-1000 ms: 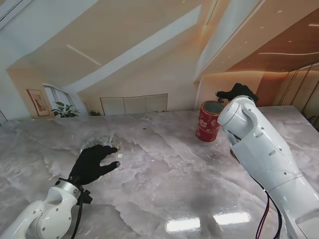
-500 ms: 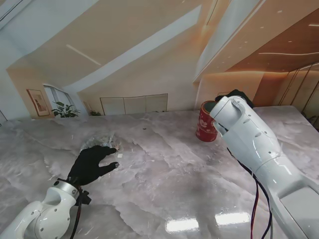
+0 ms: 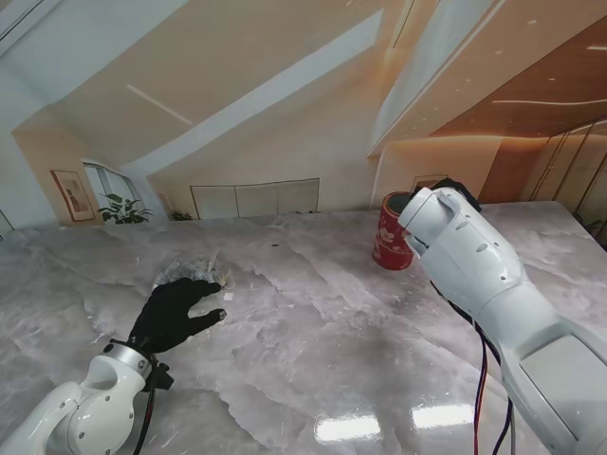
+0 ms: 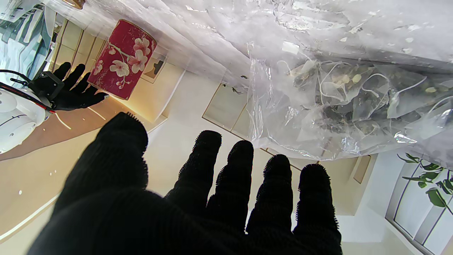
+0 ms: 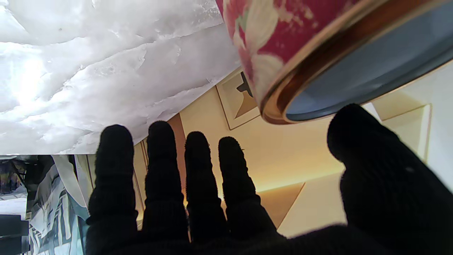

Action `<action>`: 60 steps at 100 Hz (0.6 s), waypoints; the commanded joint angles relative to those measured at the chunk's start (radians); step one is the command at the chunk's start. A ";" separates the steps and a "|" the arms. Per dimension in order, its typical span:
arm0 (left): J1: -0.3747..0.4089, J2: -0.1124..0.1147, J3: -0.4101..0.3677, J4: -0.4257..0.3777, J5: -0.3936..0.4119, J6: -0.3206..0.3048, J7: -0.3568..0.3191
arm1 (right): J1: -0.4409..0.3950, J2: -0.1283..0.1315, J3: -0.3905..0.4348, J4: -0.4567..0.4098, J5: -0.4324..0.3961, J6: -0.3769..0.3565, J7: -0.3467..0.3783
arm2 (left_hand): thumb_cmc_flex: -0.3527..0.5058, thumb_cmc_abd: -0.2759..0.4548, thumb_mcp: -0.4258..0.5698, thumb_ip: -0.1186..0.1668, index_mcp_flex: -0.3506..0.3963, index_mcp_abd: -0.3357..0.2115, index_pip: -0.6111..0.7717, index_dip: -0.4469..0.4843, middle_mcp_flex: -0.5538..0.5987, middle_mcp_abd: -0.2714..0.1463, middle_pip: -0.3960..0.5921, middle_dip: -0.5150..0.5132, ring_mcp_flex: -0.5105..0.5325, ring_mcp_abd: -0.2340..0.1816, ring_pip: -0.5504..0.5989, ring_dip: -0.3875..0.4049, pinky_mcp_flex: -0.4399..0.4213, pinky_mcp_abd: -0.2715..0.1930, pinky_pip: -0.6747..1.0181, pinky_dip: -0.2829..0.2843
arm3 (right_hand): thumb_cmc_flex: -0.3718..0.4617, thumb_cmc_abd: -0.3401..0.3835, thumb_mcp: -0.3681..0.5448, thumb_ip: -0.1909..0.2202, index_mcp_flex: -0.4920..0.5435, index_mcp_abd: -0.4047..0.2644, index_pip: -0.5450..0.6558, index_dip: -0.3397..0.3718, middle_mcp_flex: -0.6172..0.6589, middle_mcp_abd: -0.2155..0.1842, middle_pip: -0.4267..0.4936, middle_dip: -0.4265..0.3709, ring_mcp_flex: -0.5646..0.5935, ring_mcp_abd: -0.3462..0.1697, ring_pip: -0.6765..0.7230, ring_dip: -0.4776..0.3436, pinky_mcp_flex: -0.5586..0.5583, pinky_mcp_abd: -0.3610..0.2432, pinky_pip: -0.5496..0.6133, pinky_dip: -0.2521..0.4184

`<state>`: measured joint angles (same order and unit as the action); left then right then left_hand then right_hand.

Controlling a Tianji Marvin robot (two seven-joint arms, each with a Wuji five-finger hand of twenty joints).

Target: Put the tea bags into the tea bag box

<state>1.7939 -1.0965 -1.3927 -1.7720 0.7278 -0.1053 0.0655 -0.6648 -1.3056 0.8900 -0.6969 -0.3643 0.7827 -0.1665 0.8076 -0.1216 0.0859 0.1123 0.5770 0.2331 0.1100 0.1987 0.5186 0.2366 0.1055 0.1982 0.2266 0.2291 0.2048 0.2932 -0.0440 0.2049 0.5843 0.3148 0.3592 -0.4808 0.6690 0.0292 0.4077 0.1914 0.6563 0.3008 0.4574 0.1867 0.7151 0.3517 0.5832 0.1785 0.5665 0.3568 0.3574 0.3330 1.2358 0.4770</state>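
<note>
Tea bag box (image 3: 393,232): red cylindrical tin with pale blossom print, upright on the far right of the worktop (image 3: 313,351), lid off, gold rim and grey interior open to view in the right wrist camera. It has not moved over the last second.

Tea bags (image 4: 357,102): a heap of mesh sachets with strings, all inside a clear plastic bag (image 3: 193,270) lying on the left of the worktop, well apart from the box. None is out of the bag; none is visible in the box.

Left robot hand (image 3: 177,310): black-gloved, fingers spread and empty, palm down just near of the plastic bag, fingertips (image 4: 244,156) close to its edge but not clearly touching. Position unchanged from a second ago.

Right robot hand (image 5: 226,198): black-gloved, fingers apart, holding nothing, its thumb beside the rim of the box. In the stand view it is almost wholly hidden behind the white forearm (image 3: 474,265). Change: the arm has mainly moved down, bringing the robot hand from above the box to close beside it.

Judgement: this looks like bracing the box before any sachet is picked; insertion has not begun.
</note>
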 commanded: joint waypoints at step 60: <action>0.005 -0.002 0.002 -0.005 0.003 0.005 -0.009 | 0.060 -0.053 -0.050 0.123 0.055 -0.014 0.014 | -0.031 0.000 0.005 0.023 -0.020 0.005 -0.013 -0.005 -0.035 -0.020 0.006 0.010 -0.006 -0.019 -0.007 0.007 -0.018 -0.003 -0.011 0.004 | -0.009 -0.133 0.303 -0.016 0.048 0.029 0.019 0.036 0.048 0.034 0.033 0.024 0.108 -0.002 0.153 0.067 0.086 -0.031 0.133 0.084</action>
<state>1.7934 -1.0963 -1.3920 -1.7714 0.7301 -0.0983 0.0683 -0.6118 -1.3485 0.8481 -0.5912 -0.3119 0.7704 -0.1682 0.8076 -0.1216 0.0859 0.1123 0.5770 0.2331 0.1100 0.1987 0.5186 0.2366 0.1061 0.1982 0.2266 0.2291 0.2048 0.2932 -0.0440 0.2050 0.5843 0.3148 0.3701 -0.5880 0.9386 0.0364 0.4297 0.1993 0.6698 0.3291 0.4835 0.1988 0.7291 0.3562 0.6562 0.1801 0.6854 0.4049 0.4281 0.3185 1.3080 0.5272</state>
